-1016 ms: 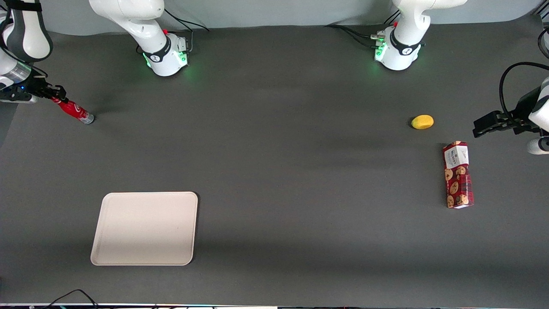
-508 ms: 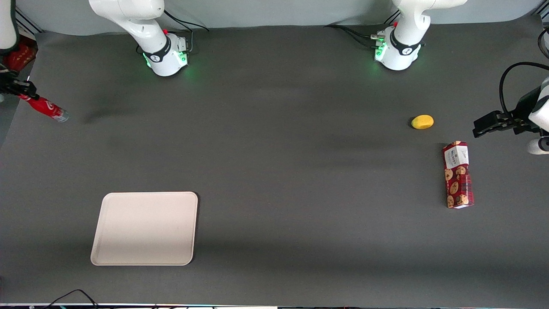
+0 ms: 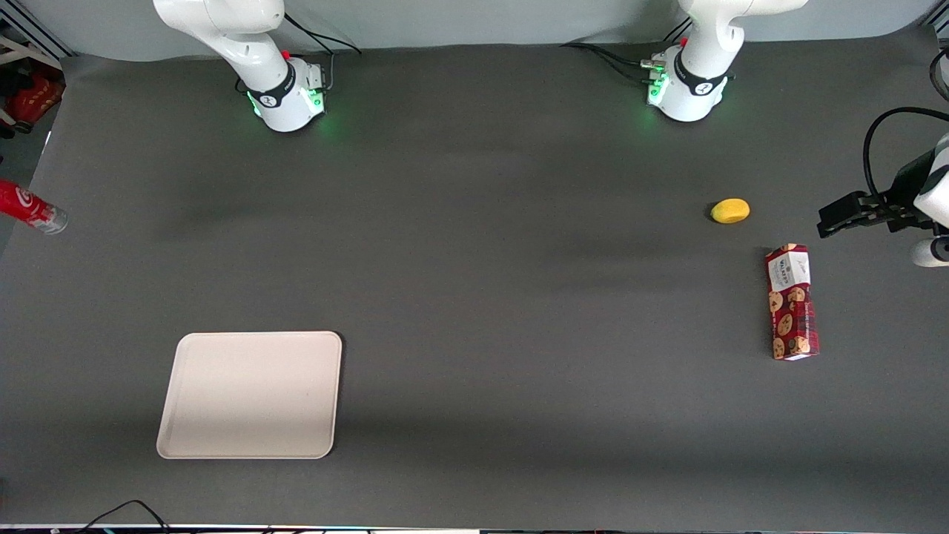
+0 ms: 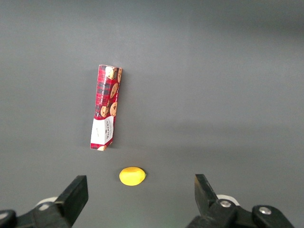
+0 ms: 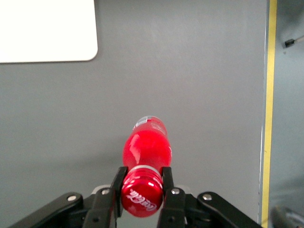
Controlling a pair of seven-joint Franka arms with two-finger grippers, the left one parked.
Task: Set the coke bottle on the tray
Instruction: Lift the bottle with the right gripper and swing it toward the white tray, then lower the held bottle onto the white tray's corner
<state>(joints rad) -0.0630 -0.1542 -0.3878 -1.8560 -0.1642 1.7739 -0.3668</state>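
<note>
The coke bottle (image 3: 30,210) is a slim red bottle with white script; it shows tilted at the working arm's end of the table, farther from the front camera than the tray (image 3: 252,393). In the right wrist view my gripper (image 5: 143,178) is shut on the red cap, and the bottle's body (image 5: 146,145) hangs below it above the grey table. The beige tray (image 5: 45,28) with its rounded corner lies apart from the bottle and has nothing on it. The gripper itself is outside the front view.
A red cookie box (image 3: 792,302) and a small yellow fruit (image 3: 730,211) lie toward the parked arm's end of the table. A yellow stripe (image 5: 271,95) marks the table's edge close beside the bottle. Two arm bases (image 3: 285,93) stand at the back.
The gripper has carried the bottle sideways toward the working arm's end of the table. The gripper has left the front view; only the bottle's lower part still shows there.
</note>
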